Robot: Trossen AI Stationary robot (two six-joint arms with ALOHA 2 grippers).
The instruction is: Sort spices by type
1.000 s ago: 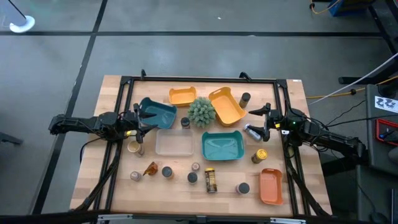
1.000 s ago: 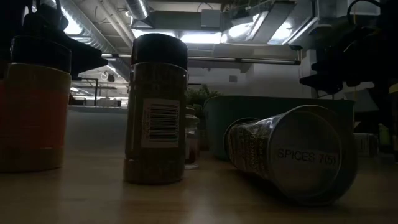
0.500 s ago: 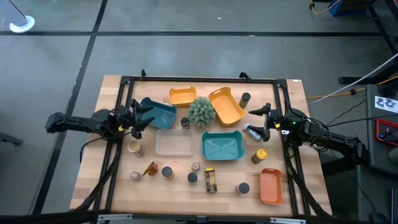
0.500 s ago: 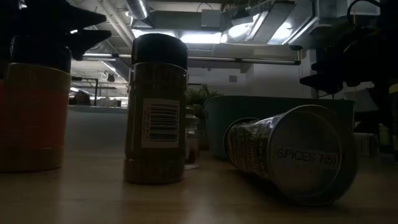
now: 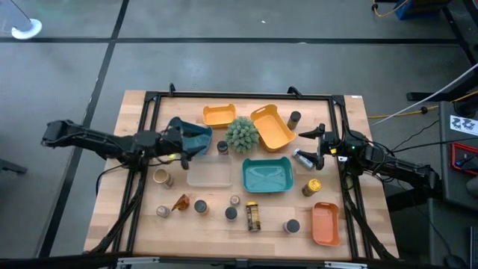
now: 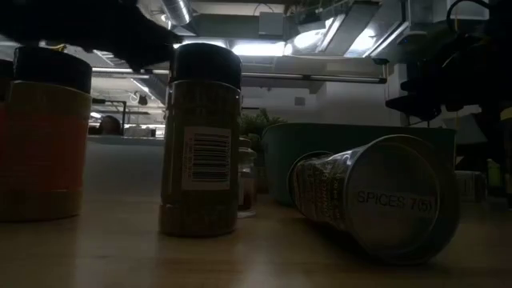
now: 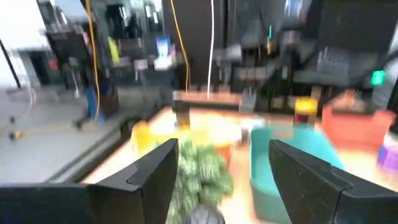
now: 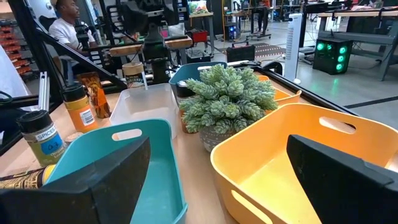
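Spice containers stand scattered on the wooden table: a dark-capped jar (image 5: 293,118), a small jar (image 5: 222,147) beside the green plant, a jar lying on its side (image 5: 302,158), a yellow-lidded jar (image 5: 314,185), a tan jar (image 5: 160,177), an amber packet (image 5: 180,202), and grey tins (image 5: 200,205) along the near edge. My left gripper (image 5: 199,142) hovers open over the left teal tray (image 5: 188,128), pointing at the small jar, whose dark cap (image 7: 205,215) shows between its fingers. My right gripper (image 5: 312,143) waits open above the lying jar.
A green spiky plant (image 5: 242,134) stands mid-table among two orange trays (image 5: 272,127), a clear tray (image 5: 209,173) and a central teal tray (image 5: 267,175). Another orange tray (image 5: 325,223) sits at the near right. A black frame (image 5: 246,96) borders the table. A person (image 8: 62,25) sits beyond.
My left arm has stretched out toward the table's right. Its gripper has moved from beside the left teal tray to over it, closer to the small jar and the plant. The right arm and the spices have kept still.
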